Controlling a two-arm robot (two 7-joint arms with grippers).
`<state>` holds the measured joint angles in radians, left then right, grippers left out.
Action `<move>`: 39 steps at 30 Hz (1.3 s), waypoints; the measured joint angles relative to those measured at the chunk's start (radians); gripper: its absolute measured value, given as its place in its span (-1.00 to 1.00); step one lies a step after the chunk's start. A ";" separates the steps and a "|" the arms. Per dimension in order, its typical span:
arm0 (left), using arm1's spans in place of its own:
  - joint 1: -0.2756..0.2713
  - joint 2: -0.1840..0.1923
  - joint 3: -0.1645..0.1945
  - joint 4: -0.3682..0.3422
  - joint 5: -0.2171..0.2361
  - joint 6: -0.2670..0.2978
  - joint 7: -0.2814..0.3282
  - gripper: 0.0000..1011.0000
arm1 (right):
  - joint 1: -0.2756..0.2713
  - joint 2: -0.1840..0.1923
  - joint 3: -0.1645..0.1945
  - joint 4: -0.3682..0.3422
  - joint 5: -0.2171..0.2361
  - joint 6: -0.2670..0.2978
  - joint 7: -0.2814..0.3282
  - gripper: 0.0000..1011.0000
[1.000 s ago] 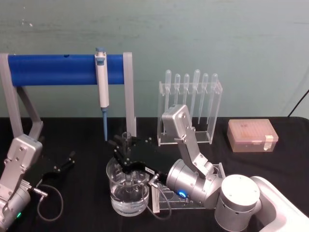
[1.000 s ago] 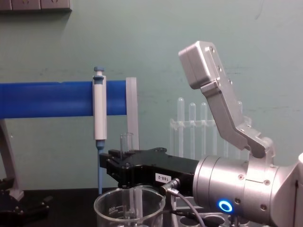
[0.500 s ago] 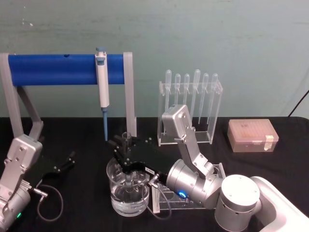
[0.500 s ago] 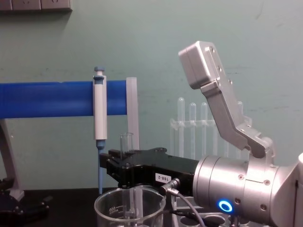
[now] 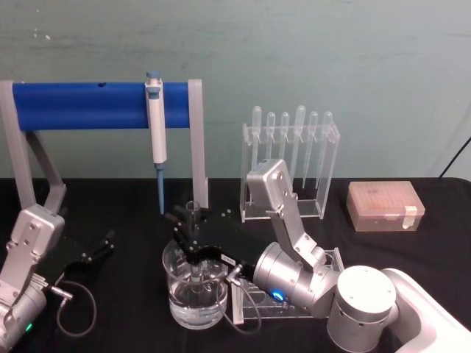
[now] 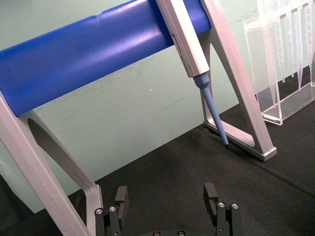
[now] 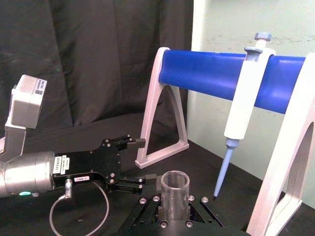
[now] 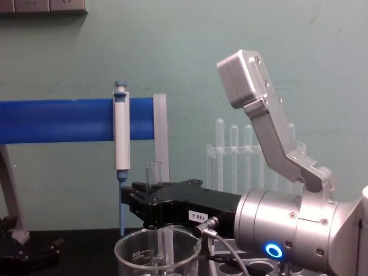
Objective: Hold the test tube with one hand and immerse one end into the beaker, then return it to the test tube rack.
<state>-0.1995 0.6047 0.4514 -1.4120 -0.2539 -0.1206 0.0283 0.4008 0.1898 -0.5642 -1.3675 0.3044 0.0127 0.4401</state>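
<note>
Four viewpoints are trained on one bench.
The right gripper (image 5: 191,234) over the beaker (image 5: 176,298) is overlooked from above by the head view and seen side-on, close, from the chest. The pipettor (image 7: 244,105) on the blue bar (image 7: 206,69) beyond that gripper is faced by both wrist views.

Entered as black: the right gripper (image 5: 193,232), closed on the clear, colourless test tube (image 5: 193,212), the left gripper (image 6: 165,196) and the table cloth (image 5: 412,254). The right gripper's wrist (image 8: 299,227) is listed as silver with a glowing blue ring (image 8: 273,250). Directly below the right gripper, the beaker (image 8: 133,255) is recorded as clear glass printed with white graduation marks. Beyond that gripper are catalogued a white pipettor (image 5: 155,132) with a pale blue tip, a stand (image 5: 81,105) with a bright blue bar and grey legs, frosted pipettes (image 5: 299,140) in a clear rack (image 5: 254,209) and a translucent orange box (image 5: 384,206), all against a pale green wall (image 5: 309,51).
</note>
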 joint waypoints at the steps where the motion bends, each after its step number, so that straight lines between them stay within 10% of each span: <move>1: 0.000 0.000 0.000 0.000 0.000 0.000 0.000 0.98 | 0.000 0.000 0.000 0.000 0.000 0.000 0.000 -0.70; 39: 0.000 0.000 0.000 0.000 0.000 0.000 0.000 0.98 | 0.000 0.000 0.000 0.000 0.000 0.000 0.000 -0.70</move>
<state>-0.1995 0.6047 0.4514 -1.4120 -0.2539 -0.1206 0.0283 0.4008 0.1898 -0.5641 -1.3675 0.3044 0.0127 0.4401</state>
